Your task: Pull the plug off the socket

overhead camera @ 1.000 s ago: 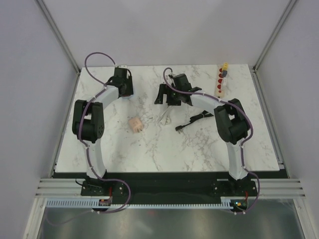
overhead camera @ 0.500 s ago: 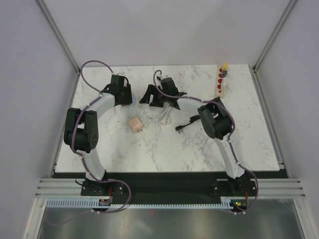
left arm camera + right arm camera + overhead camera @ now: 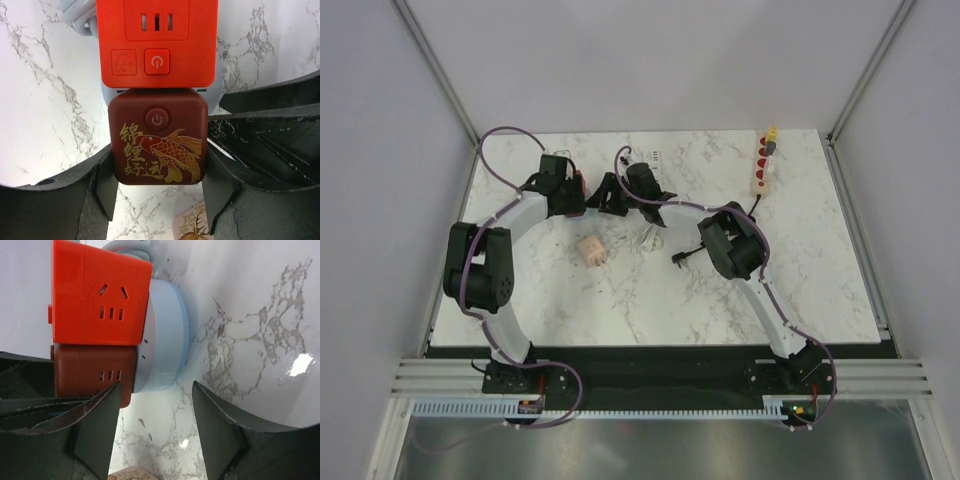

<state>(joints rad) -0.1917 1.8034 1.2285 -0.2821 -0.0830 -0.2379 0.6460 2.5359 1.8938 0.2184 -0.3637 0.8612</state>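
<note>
Dark red plug (image 3: 157,137) sits joined to the red socket (image 3: 156,40), on the far part of the tabletop (image 3: 240,315).
The left jaws clamp the plug's two sides. The right jaws stand apart around the edge of the pale blue base (image 3: 162,340). One finger seems to touch the plug, but I cannot tell if they grip.

Lab test cell: alu frame (image 3: 436,70), white walls (image 3: 650,60), marble tabletop (image 3: 650,300).
</note>
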